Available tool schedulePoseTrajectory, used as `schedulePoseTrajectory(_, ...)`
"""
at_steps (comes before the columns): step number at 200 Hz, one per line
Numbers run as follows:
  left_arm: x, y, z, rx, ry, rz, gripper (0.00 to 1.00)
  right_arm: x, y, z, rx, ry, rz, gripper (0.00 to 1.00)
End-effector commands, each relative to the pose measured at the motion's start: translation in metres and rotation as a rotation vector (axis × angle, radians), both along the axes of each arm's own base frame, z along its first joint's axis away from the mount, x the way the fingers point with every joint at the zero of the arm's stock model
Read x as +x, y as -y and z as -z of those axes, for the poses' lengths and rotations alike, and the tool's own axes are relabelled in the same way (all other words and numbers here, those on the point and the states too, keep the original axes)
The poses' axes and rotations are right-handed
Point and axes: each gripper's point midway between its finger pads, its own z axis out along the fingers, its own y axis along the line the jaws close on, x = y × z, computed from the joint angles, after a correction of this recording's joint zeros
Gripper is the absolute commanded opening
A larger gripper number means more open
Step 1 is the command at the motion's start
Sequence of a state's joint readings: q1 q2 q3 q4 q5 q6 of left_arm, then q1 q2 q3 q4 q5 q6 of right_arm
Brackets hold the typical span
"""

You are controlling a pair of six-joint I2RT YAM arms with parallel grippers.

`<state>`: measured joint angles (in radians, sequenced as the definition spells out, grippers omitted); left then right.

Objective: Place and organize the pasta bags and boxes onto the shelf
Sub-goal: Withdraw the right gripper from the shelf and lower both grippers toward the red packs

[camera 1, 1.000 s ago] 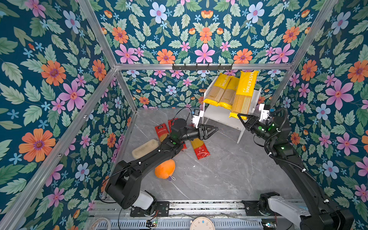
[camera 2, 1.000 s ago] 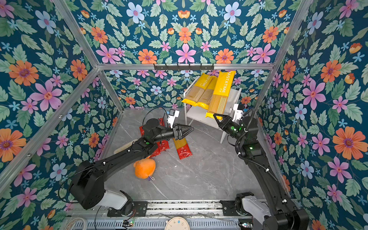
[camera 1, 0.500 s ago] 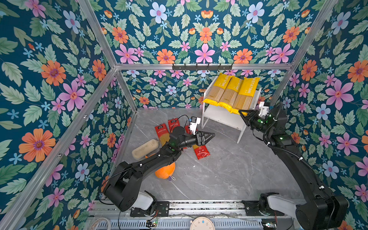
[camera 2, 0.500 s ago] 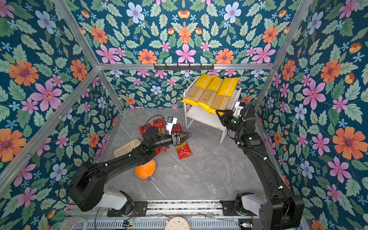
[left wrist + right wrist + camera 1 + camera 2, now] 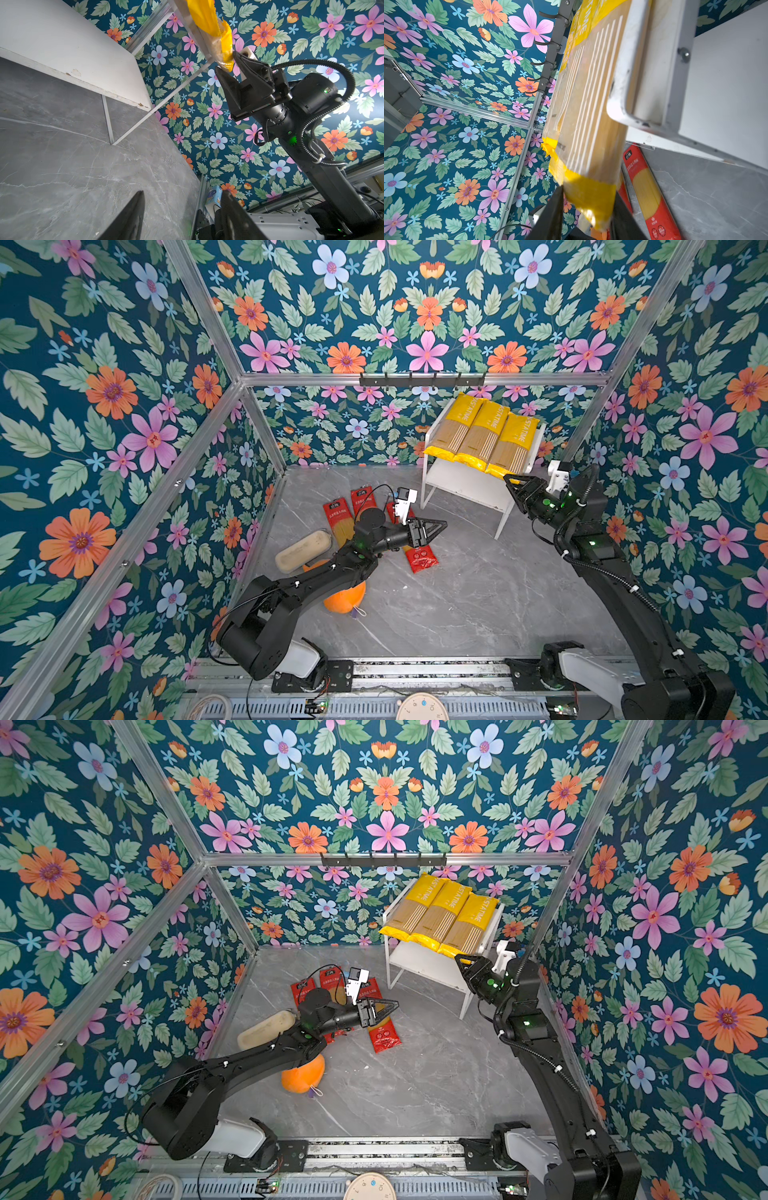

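On the top board of the shelf (image 5: 461, 483), three yellow packs (image 5: 484, 429) are lying flat, side by side and touching. Their near ends are overhanging the front edge in a fairly even line. This half of the job is judged to be done (three of the six packs are now up).

The right gripper (image 5: 508, 479) is standing at the overhanging end of the rightmost yellow pack (image 5: 514, 443). In the right wrist view its jaws are sitting one on each side of the yellow crimped end. In the left wrist view they are standing parted around it, and whether either pad is touching the film cannot be told. The pack is resting on the board under its own weight, so this step is judged to be a release after placement.

The left gripper (image 5: 442, 524) is hovering above the floor (image 5: 457, 601) between the shelf and the red packs. Its jaws are apart and carrying nothing (bare floor is showing between the fingertips in the left wrist view).

Three red-ended packs (image 5: 337, 514) are lying on the floor, off the shelf. Two are side by side near the wall, and the third red-ended pack (image 5: 422, 558) is lying partly under the left arm. These are waiting to be placed, and the lower board is showing no load.

An orange plush toy (image 5: 347, 599) and a beige loaf-shaped object (image 5: 303, 549) are lying nearby and are not part of the load.
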<state>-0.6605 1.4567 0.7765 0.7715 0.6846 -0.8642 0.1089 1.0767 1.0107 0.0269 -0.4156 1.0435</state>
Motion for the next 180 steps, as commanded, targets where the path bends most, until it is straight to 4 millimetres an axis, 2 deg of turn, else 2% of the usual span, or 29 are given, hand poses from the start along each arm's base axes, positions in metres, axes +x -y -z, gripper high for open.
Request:
schedulePoseTrajectory(1,-0.001,0.001,-0.009,-0.034,0.021,0.005,0.6,0.003,0.003,-0.012,0.001,0.048,0.02,0.32)
schedulePoseTrajectory(35,-0.002,-0.001,-0.008,-0.034,0.021,-0.006,0.6,0.016,0.007,-0.012,-0.022,0.05,0.043,0.23)
schedulePoseTrajectory(80,-0.005,-0.005,-0.003,-0.021,0.017,-0.017,0.6,0.024,0.014,-0.012,-0.046,0.054,0.044,0.2)
schedulePoseTrajectory(91,-0.005,-0.006,-0.001,-0.018,0.017,-0.019,0.6,0.022,0.011,-0.011,-0.043,0.053,0.027,0.24)
schedulePoseTrajectory(116,-0.004,-0.006,0.0,-0.008,0.022,-0.025,0.6,0.012,0.007,-0.008,-0.046,0.056,-0.001,0.43)
schedulePoseTrajectory(127,-0.003,-0.006,0.002,0.003,0.023,-0.031,0.6,0.005,0.006,-0.005,-0.047,0.055,-0.016,0.48)
schedulePoseTrajectory(153,0.0,-0.008,0.012,0.045,0.025,-0.053,0.6,-0.015,-0.003,0.007,-0.046,0.053,-0.056,0.51)
schedulePoseTrajectory(180,0.005,-0.014,0.032,0.108,0.013,-0.101,0.6,-0.04,-0.023,0.037,-0.087,0.025,-0.097,0.51)
